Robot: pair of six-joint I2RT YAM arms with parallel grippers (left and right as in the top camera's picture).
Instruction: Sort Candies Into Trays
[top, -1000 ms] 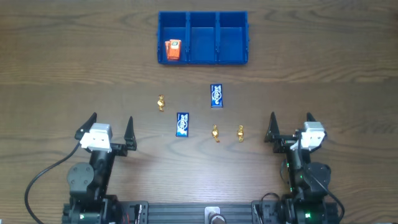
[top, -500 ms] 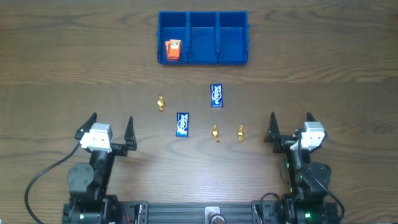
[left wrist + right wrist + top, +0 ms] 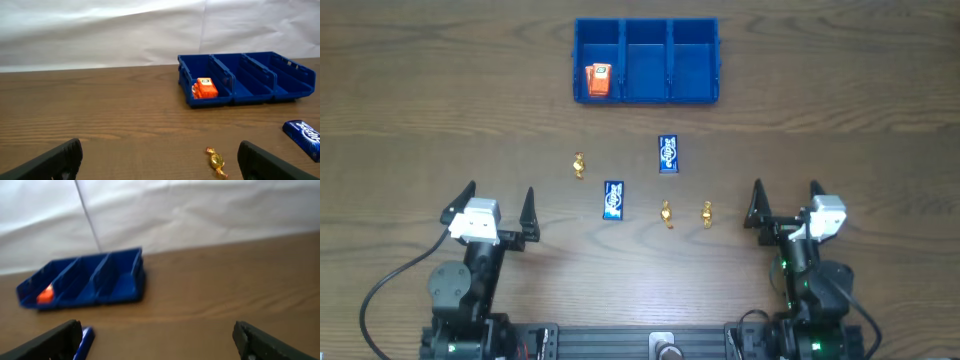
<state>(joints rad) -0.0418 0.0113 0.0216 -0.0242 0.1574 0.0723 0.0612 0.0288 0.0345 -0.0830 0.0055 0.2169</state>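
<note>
Dark wood-grain counter (image 3: 420, 120); a white sheet (image 3: 100, 30) hangs behind its far edge.

Left gripper (image 3: 500, 188): fingers spread wide, holding nothing, well above the near left of the counter. First gold candy (image 3: 579, 165) lies ahead of it, to its right. Orange candy (image 3: 598, 80) sits in the left compartment of the blue tray (image 3: 646, 96), at the far side, well apart from both grippers. The near blue candy (image 3: 613, 200) lies just right of the left gripper; the far blue candy (image 3: 668, 154) is cut off at the edge of the left wrist view. Two more gold candies (image 3: 666, 214) (image 3: 706, 213) lie side by side, near the right gripper (image 3: 786, 186), which is also wide open and empty.
</note>
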